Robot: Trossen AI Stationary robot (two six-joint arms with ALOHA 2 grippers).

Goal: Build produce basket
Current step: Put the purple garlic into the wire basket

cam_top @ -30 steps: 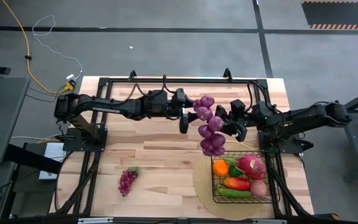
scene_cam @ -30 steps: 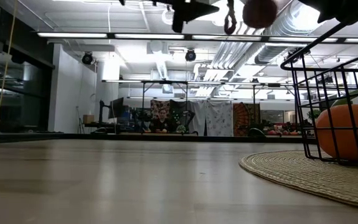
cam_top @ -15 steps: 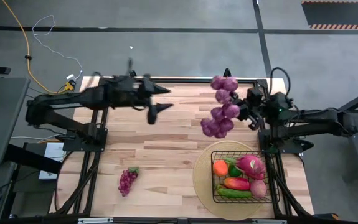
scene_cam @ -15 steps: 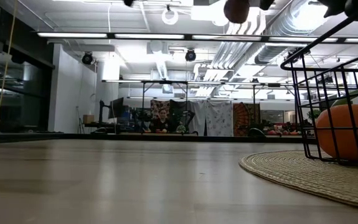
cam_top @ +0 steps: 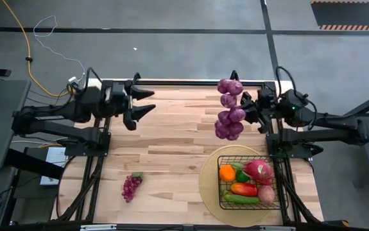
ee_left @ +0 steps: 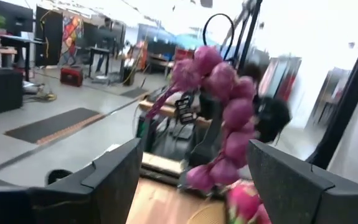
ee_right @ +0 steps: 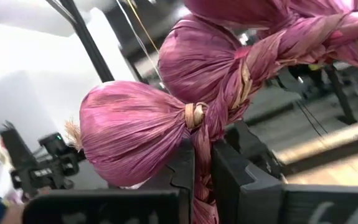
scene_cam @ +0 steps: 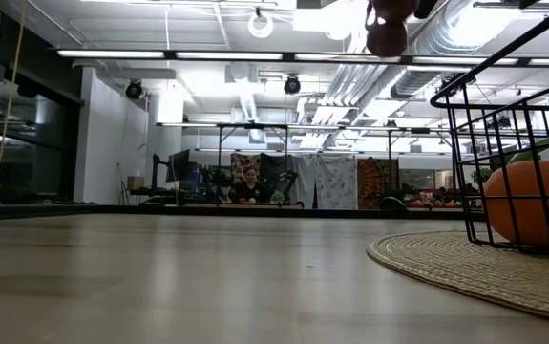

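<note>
My bench stands in a big open lab or workshop hall.

Level across my wooden bench I see a high white ceiling with bare round ducts, strip lights and hanging cameras. Far back stand work tables with monitors, patterned cloths and a seated person. From above, grey concrete floor surrounds me, with a yellow cable trailing and hazard-striped tape.

Right gripper raised, clamped shut — left gripper spread open, raised
</note>
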